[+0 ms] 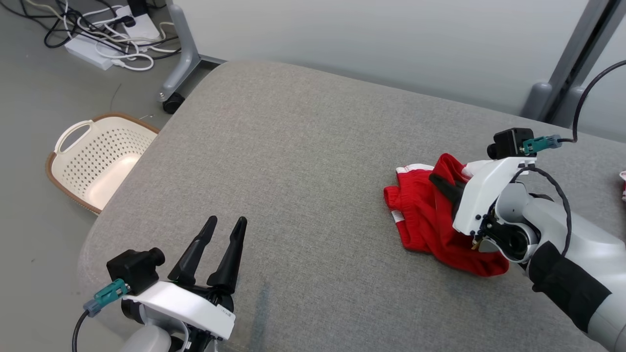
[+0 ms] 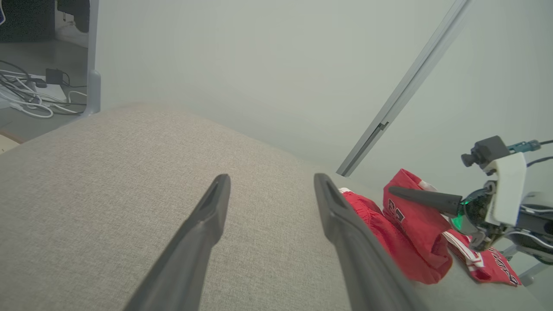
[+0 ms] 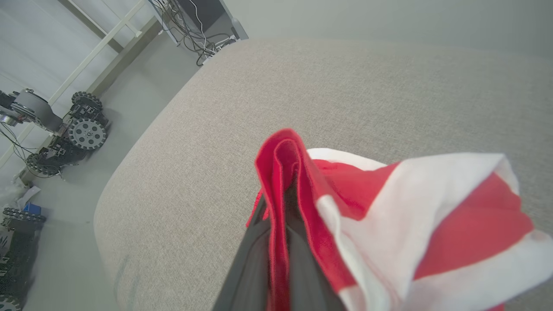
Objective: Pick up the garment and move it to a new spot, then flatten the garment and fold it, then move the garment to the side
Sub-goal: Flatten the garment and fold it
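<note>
Red garment (image 1: 428,222) lies bunched at three o'clock on the grey upholstered surface (image 1: 303,161), a fold pinched in the right gripper (image 1: 446,188); left gripper (image 1: 226,223) gapes empty at seven; basket (image 1: 117,139) on floor (image 1: 34,98) at nine.

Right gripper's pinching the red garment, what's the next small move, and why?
Probably open the right gripper: its fingers are shut on a fold of the red garment, but most cloth lies bunched on the cushion, so the fold can be let go there too.
</note>
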You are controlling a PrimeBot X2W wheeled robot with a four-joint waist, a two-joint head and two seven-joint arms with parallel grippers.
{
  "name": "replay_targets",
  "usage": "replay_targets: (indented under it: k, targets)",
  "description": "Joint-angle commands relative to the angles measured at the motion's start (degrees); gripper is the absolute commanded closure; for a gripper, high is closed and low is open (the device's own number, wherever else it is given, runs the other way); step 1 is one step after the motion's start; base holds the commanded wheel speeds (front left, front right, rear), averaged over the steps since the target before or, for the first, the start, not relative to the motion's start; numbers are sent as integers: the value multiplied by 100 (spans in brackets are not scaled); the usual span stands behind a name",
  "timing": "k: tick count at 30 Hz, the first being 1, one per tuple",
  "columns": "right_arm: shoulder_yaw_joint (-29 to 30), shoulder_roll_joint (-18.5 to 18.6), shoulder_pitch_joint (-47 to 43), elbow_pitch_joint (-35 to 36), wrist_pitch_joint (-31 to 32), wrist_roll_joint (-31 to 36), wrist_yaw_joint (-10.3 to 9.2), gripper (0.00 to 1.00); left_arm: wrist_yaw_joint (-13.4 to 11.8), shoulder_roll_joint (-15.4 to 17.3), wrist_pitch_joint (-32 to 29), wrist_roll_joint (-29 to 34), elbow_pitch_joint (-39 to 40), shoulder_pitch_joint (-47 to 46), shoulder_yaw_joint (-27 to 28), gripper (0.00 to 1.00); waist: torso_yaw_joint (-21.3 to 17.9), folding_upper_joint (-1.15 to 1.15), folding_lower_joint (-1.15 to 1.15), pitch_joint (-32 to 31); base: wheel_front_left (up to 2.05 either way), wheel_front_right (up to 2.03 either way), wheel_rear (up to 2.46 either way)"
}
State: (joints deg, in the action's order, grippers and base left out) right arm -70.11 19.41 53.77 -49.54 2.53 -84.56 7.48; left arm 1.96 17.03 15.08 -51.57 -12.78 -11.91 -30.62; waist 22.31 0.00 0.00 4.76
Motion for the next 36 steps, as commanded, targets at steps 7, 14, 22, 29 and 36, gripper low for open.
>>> replay_targets:
  k: [7,14,22,29,36]
  targets:
    - [-1,-185,66,-318,60,-83,5,100,66,-34,1,54,-75,-117,23,0,146,0,0,134,0,0,0]
    - [-25,-292,69,-362,55,-71,5,4,46,-16,2,70,-142,-139,37,0,97,0,0,152,0,0,0]
    - [-71,-188,44,211,-353,93,5,0,-20,72,3,151,-47,-68,149,0,-238,0,0,-29,0,0,0]
    - [-18,386,-27,985,-974,276,5,0,-158,171,5,435,175,144,468,0,-669,0,0,-206,0,0,0]
    - [29,965,-229,1121,-1475,568,5,0,-243,164,5,850,364,346,817,0,-921,0,0,-224,0,0,0]
